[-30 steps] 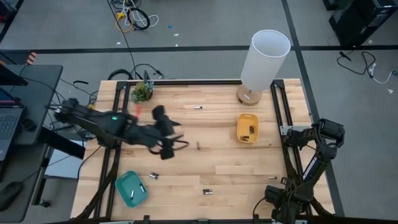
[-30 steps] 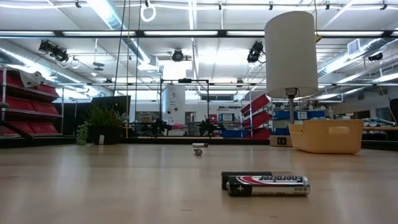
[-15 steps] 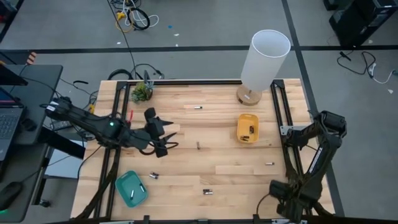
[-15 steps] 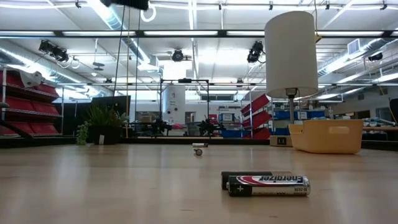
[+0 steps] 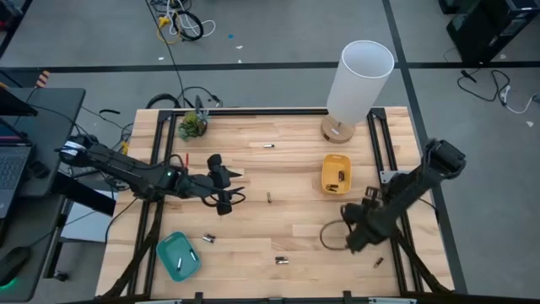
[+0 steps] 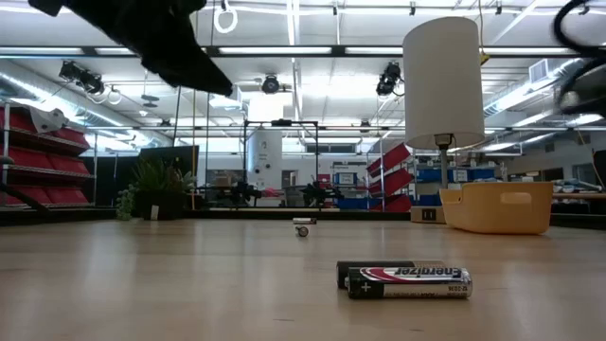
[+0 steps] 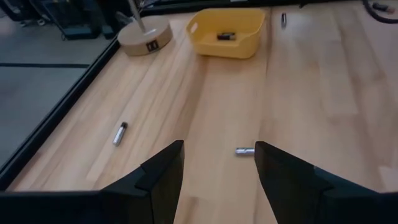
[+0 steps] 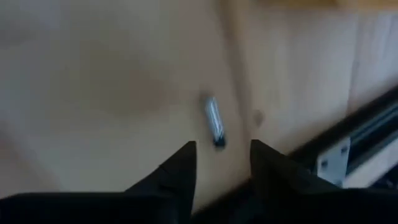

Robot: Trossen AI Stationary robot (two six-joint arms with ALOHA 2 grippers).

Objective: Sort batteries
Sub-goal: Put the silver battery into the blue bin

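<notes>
Reaching out from its parked spot off the right edge, the right arm now stretches over the tabletop's near-right part; a second ago its gripper was already over the near-right corner. Its gripper hangs low there, fingers apart with nothing between them, and a silvery battery lies on the wood just ahead of them. The battery that lay near the right edge half a second ago now shows closer to the near-right corner. The left gripper sits left of centre, much as before, fingers parted and empty, with a small battery on the wood ahead of them.

Other batteries lie scattered: one by the far edge, one at centre, two near the front edge, two by the teal tray. The yellow tray toward the right edge holds several.

The right wrist view is smeared by motion, so the battery's type cannot be read. In the low view both arms are only dark blurs at the upper corners.
</notes>
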